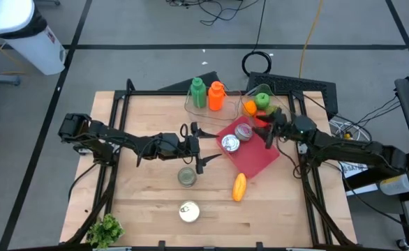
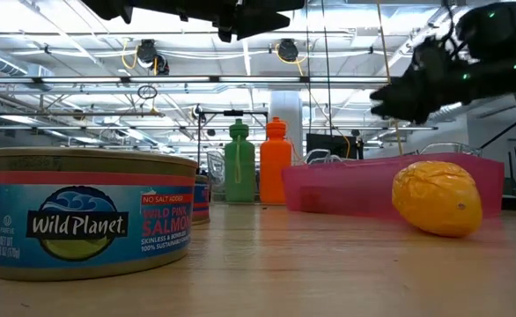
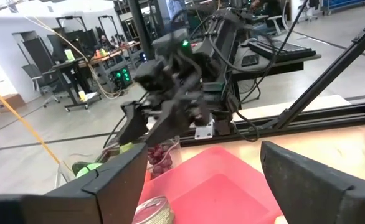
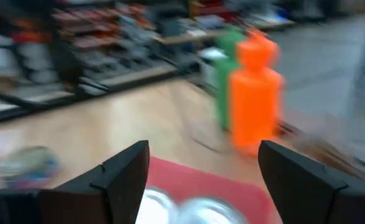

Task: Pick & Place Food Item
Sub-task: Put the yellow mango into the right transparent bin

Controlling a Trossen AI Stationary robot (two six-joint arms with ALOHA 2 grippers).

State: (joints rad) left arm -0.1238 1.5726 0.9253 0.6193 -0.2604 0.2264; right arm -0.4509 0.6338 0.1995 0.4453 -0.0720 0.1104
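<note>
A yellow-orange fruit (image 1: 239,187) (image 2: 437,198) lies on the wood just near of the red tray (image 1: 257,160) (image 2: 364,187). Two tins (image 1: 230,143) (image 1: 243,130) stand in the tray. My left gripper (image 1: 199,148) (image 3: 201,155) hovers open above the table, left of the tray, and points at it. My right gripper (image 1: 267,134) (image 4: 203,149) is open above the tray's far right part, beside the tins (image 4: 170,208). The left wrist view shows the right gripper (image 3: 164,106) above the tray (image 3: 213,186).
Two more tins (image 1: 186,176) (image 1: 189,211) stand on the table near the left gripper; the salmon tin (image 2: 86,216) fills the low view's left. Green (image 1: 198,93) and orange (image 1: 216,95) bottles and a clear container of produce (image 1: 257,104) line the far edge. Leafy greens (image 1: 105,230) sit at the near left corner.
</note>
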